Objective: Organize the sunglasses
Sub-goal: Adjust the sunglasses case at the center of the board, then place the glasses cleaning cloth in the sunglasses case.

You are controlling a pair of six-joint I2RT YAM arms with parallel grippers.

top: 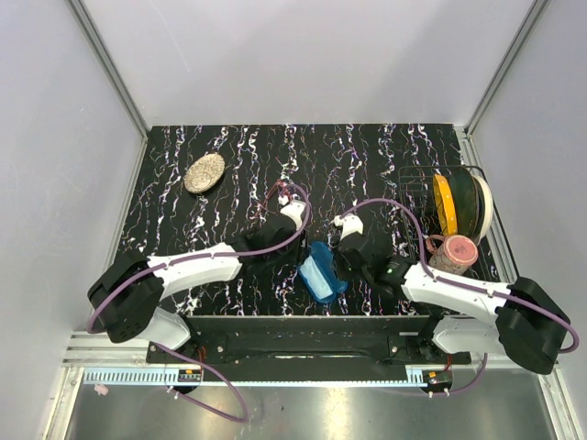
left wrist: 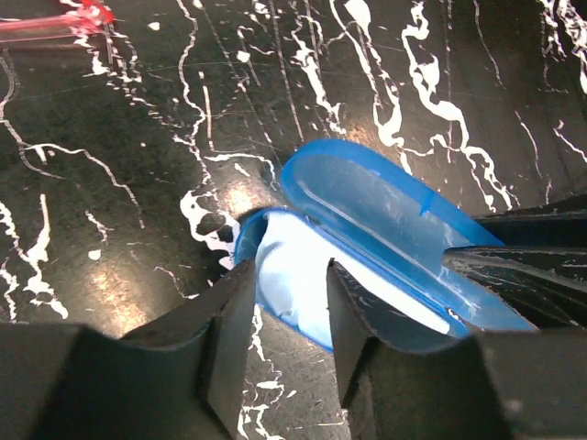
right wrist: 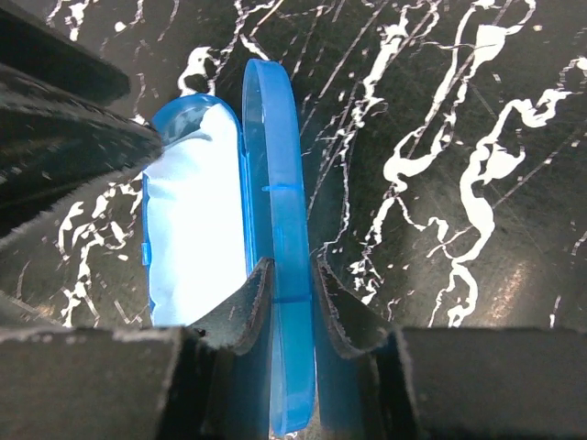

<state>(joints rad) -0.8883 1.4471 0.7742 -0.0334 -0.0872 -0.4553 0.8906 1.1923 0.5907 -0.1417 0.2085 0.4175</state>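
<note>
Near the front middle of the black, white-veined tabletop point(top: 229, 156), the glossy blue oval hard case point(top: 321, 275) lies open between the 2 arms. The right gripper point(right wrist: 292, 266) is clenched on the case's lid point(right wrist: 275, 137), 1 finger on each face. That grip probably serves to hold the lid upright so the hollow stays open for loading.

The left gripper point(left wrist: 292, 275) hangs over the far end of the case base with its fingers parted and nothing pinched between them. In the gap shows only the pale blue cloth point(right wrist: 197, 211) that lines the base. It looks released, probably free to fetch the next item while the other arm steadies the case.

The sunglasses point(left wrist: 64, 18) are not in the case. They lie on the tabletop well apart from it, at the top left corner of the left wrist view. Only a sliver shows: a thin red wire-like frame and a translucent pink part beside it. Whether they are folded cannot be told from here. They look light and easily bent.
</note>
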